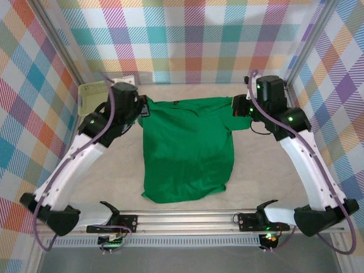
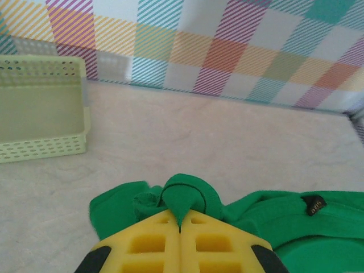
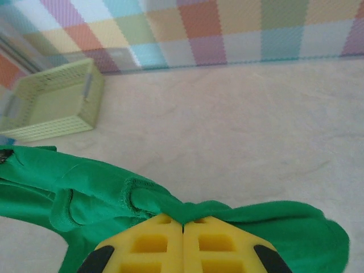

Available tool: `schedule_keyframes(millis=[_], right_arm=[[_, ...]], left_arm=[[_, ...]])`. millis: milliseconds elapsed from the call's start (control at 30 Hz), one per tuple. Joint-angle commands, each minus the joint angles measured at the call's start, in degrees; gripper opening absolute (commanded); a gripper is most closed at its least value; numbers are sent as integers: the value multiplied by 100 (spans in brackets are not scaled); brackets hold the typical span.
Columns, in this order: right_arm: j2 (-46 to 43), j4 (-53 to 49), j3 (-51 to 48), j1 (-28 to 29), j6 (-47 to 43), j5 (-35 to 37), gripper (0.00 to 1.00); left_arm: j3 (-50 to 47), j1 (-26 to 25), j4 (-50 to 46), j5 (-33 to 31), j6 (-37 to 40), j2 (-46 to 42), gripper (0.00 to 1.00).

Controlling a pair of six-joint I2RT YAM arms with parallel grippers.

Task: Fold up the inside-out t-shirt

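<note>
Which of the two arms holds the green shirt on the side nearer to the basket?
The left arm. Its jaws are shut on the shirt at the top corner on the side of the pale basket; the right arm grips the opposite corner.

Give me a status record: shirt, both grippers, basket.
shirt: green, held up above the table, hem toward the arm bases
left gripper: shut on the shirt's far left corner
right gripper: shut on the shirt's far right corner
basket: far left corner of the table, apart from the shirt
fold: not yet started
</note>
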Motion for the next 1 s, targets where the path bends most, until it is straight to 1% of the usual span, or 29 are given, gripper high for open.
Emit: schedule_keyframes(millis=[0,133,267,500,633,733,867,967], right_arm=[[-656,262,-81,-6,-102,-459,0],[-1256,164,-149,-11,-145,-803,0],[-1780,174,-132,-7,-116,-1255,0],[-2320,236,478,-7,92,-2201,0],[-2334,183,1024,-7,194,-2365,0],[-2228,161,1223,-7,186,-2022,0],[-1825,25,1325,-7,29,-1036,0],[-1429,105,1187,-13,-126,-588,0]], left_arm=[[-321,40,438,515,88,-768,0],[-524,39,563,937,20,-1434,0],[-413,27,607,1456,0,-1848,0],[576,22,373,2233,-68,-2150,0],[1155,22,245,2524,-108,-2162,0],[1301,22,244,2394,-95,-2108,0],[1291,20,143,1772,73,-1682,0],[1233,22,92,1326,157,-1214,0]])
